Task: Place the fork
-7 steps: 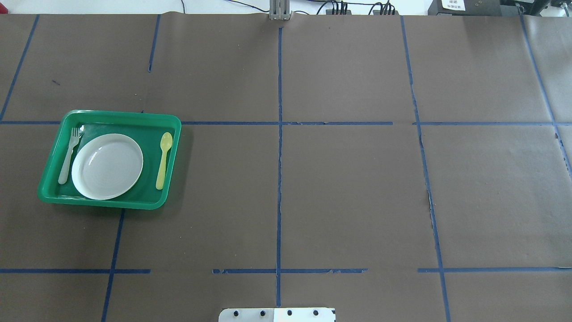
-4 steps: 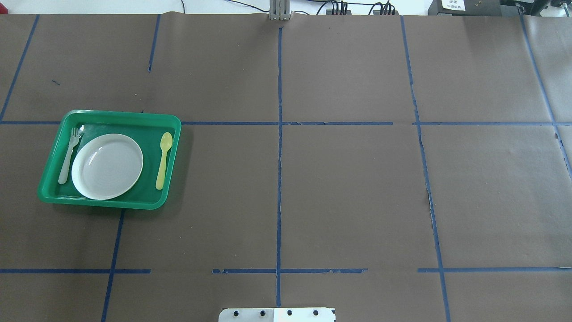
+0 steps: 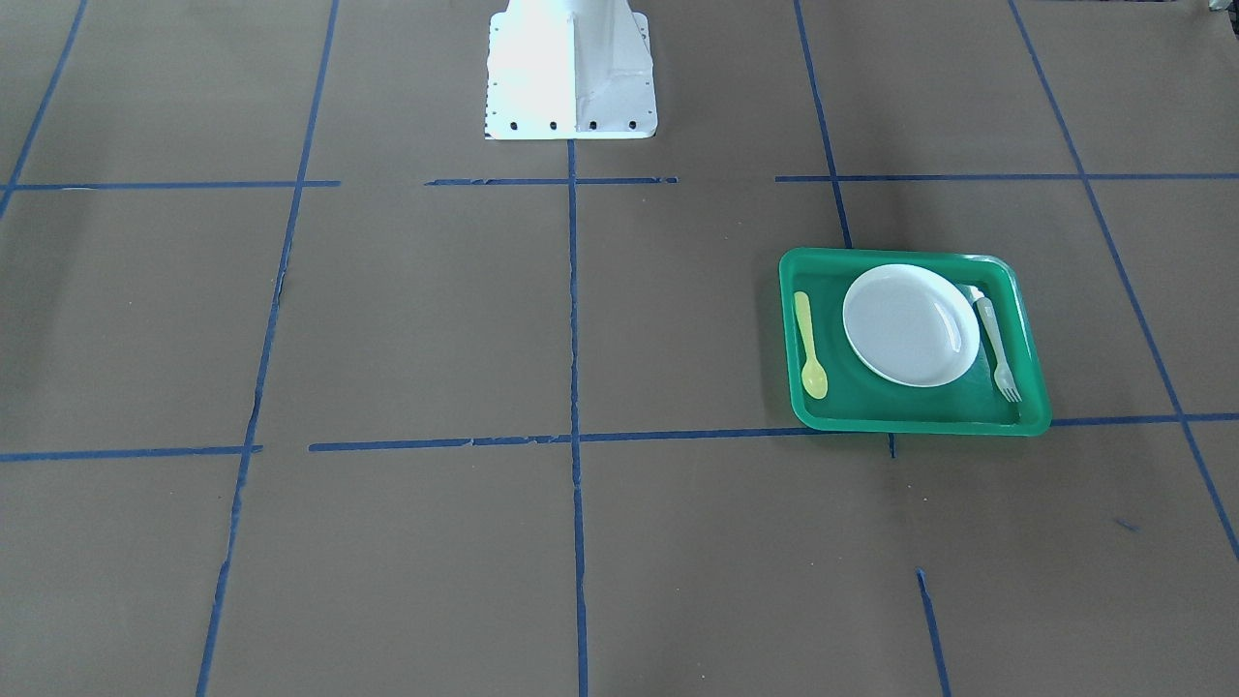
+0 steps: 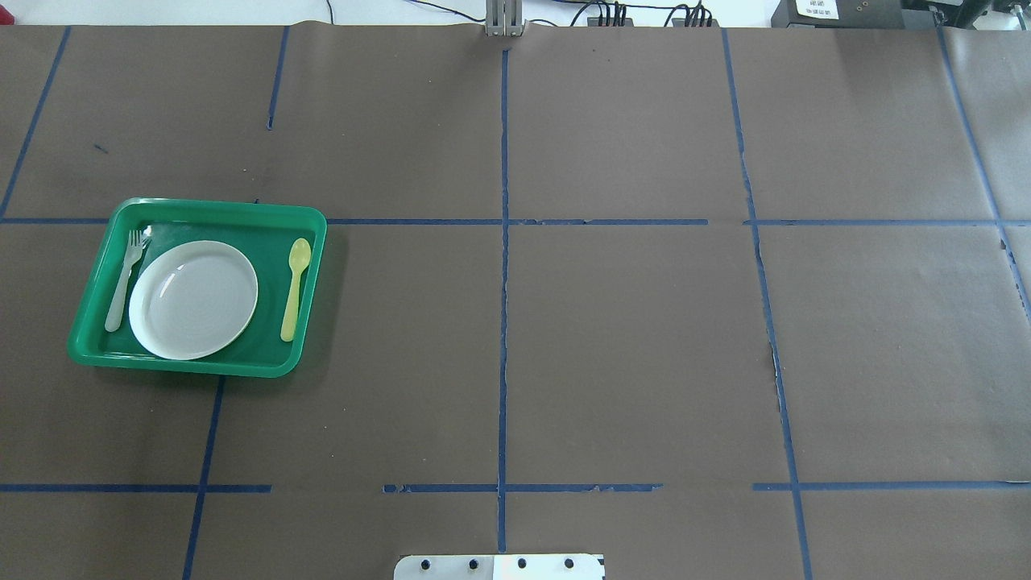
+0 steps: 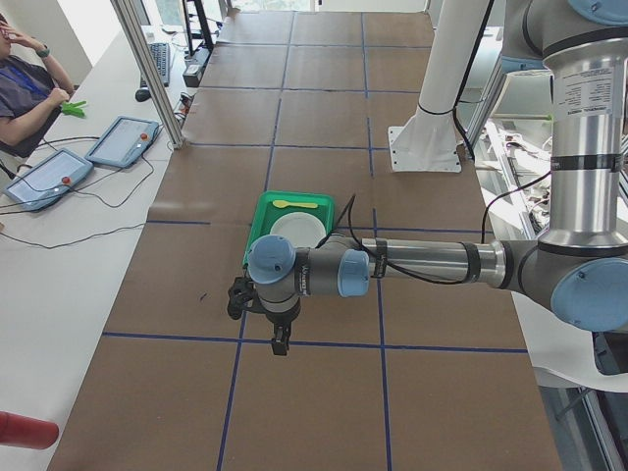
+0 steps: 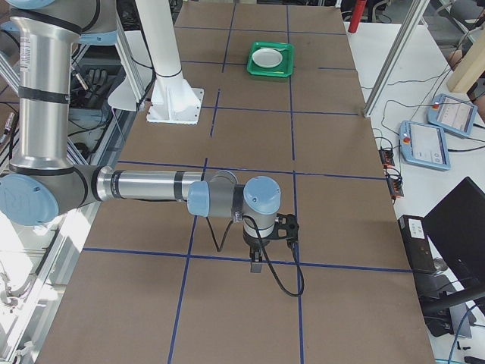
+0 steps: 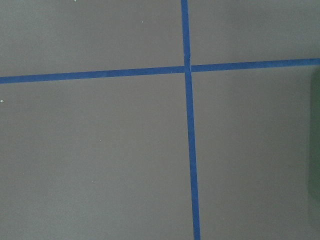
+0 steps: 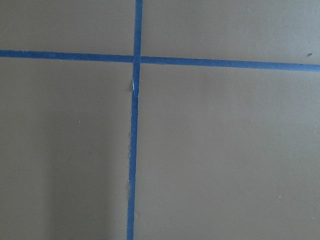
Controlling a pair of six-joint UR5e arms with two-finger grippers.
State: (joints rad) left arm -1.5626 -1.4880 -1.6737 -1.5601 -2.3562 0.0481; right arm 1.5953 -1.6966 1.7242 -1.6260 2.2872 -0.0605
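The pale whitish fork (image 4: 125,281) lies flat in the green tray (image 4: 217,208), along the left side of the white plate (image 4: 193,300); it also shows in the front-facing view (image 3: 997,348). A yellow spoon (image 4: 294,288) lies on the plate's other side. Both grippers show only in the side views. The left gripper (image 5: 280,340) hangs above the table, nearer the table's end than the tray (image 5: 257,221). The right gripper (image 6: 256,265) hangs far from the tray (image 6: 270,72). I cannot tell whether either is open. Both wrist views show only brown paper and blue tape.
The robot's white base plate (image 3: 571,68) stands at mid-table on the robot's side. Blue tape lines cross the brown paper. An operator (image 5: 25,78) sits by two tablets (image 5: 123,140) beside the table. A post (image 5: 147,69) stands at that edge.
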